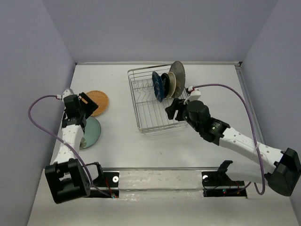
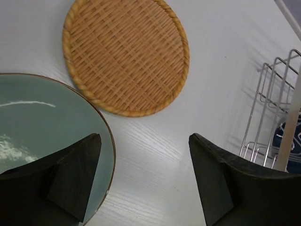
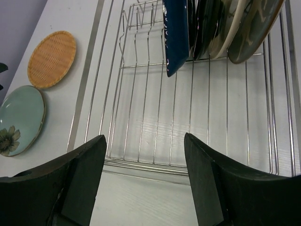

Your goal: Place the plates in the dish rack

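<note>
The dish rack (image 1: 149,110) is a silver wire basket at the table's middle. Several plates stand upright at its far end: dark blue (image 1: 157,86), black (image 1: 165,84), cream (image 1: 172,84), grey (image 1: 178,72). The orange woven plate (image 1: 98,102) and the pale teal plate (image 1: 91,132) lie flat on the left. My left gripper (image 1: 84,106) hangs open above the table between those two (image 2: 146,155), one finger over the teal plate's (image 2: 42,122) rim and nothing between its fingers. My right gripper (image 1: 171,109) is open and empty over the rack's near edge (image 3: 145,141).
The near half of the rack floor (image 3: 188,117) has bare wires, and free tines stand to the left of the blue plate (image 3: 176,33) in the far half. Walls close in the table on the left, back and right. The arm bases sit on a rail (image 1: 160,179) at the near edge.
</note>
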Available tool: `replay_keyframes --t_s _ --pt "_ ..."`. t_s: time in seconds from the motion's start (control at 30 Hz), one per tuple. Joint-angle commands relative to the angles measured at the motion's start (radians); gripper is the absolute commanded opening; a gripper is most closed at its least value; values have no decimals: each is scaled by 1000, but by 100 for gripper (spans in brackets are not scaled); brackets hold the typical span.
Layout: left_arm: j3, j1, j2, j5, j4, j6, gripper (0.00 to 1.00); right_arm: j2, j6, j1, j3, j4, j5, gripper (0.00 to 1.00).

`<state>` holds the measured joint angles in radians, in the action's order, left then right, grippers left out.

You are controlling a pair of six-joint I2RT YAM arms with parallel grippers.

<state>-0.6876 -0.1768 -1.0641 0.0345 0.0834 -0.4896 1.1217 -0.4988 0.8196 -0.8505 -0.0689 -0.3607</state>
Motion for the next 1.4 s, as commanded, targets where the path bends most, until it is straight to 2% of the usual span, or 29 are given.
replay_keyframes --t_s 0.0,0.17,0.33,0.43,0.7,1.03,1.13,1.23,1.27,1.3,1.33,1.37 --pt "-64 -104 -111 111 -129 -43 85 -57 14 6 45 121 37 72" --pt "-116 -226 -269 163 -165 -35 78 -127 28 6 123 190 17 70" --pt "-170 -277 -388 196 -212 -26 77 -178 62 6 191 227 12 68" --pt "-205 -289 -427 194 -235 -1 74 -168 71 6 200 230 9 64" --pt "-317 -291 -621 167 -194 127 71 -177 46 6 208 236 58 62" --pt "-377 -293 -763 235 -191 137 64 -166 45 6 212 241 55 62" --pt "-368 -293 -793 263 -214 131 58 -158 40 6 215 241 55 62" --pt "-359 -293 -815 304 -255 103 44 -154 37 6 215 245 55 62" --pt "-357 -293 -820 315 -266 97 32 -148 37 6 215 247 55 61" --pt "-356 -293 -823 323 -286 89 24 -145 37 6 215 248 55 61" --pt "-351 -293 -823 326 -292 85 10 -142 37 6 215 248 54 61" --pt "-346 -293 -814 327 -309 76 6 -140 37 6 214 248 51 61"
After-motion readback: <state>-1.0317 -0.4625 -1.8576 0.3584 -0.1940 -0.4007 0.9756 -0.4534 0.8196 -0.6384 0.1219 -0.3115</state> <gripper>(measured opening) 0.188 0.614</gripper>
